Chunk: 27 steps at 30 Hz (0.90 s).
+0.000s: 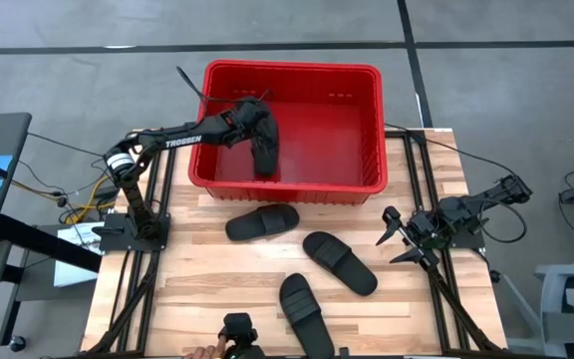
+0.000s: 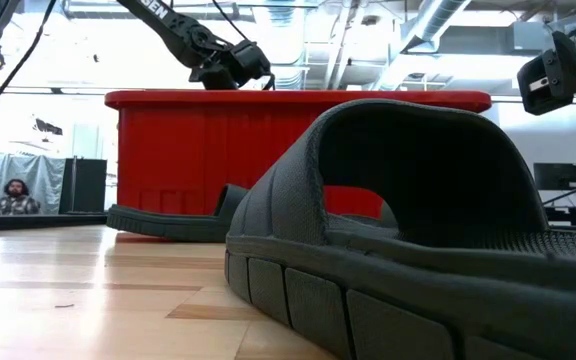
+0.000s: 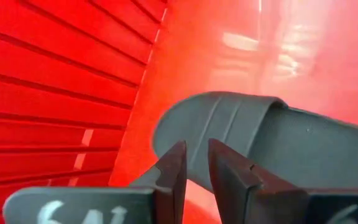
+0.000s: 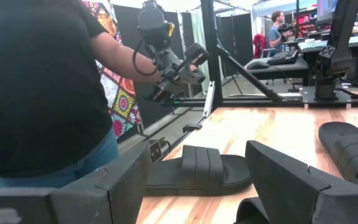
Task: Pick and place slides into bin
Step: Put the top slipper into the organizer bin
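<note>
Inside bin (image 1: 367, 90), slide (image 1: 263, 143) lengthwise front-to-back.

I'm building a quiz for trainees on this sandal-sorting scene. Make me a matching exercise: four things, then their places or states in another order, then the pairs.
Things:
1. left gripper
2. right gripper
3. bin
4. slide in the bin

Places or states:
A. red, at the table's far edge
B. open, waiting over the table's right side
C. over the bin, beside a slide
D. leaning inside the bin, left part

Pairs: 1-C, 2-B, 3-A, 4-D
</note>
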Motion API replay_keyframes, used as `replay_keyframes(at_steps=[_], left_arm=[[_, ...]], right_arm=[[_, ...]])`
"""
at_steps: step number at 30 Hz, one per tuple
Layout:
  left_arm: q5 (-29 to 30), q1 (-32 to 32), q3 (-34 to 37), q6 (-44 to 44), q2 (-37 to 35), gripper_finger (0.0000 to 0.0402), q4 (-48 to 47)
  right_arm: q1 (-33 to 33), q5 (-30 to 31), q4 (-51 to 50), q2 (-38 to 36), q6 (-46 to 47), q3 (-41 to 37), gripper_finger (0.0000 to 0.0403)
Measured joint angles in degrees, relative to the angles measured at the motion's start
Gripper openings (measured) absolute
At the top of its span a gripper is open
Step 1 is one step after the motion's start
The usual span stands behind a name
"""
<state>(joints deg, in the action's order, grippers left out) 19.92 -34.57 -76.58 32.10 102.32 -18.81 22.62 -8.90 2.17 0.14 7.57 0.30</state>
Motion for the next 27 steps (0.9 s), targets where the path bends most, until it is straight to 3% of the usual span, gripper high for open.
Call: replay_keyframes(at_steps=[18,27], left_arm=[[1.9,0.0,-0.1,1.7,0.0,0.0063,3.5],[1.8,0.2,-4.6,1.8,-2.3,0.0063,3.2]], right_arm=[[0.0,0.0,0.0,0.0,0.0,0.0,0.026],[0.0,0.0,0.0,0.0,0.0,0.0,0.026]])
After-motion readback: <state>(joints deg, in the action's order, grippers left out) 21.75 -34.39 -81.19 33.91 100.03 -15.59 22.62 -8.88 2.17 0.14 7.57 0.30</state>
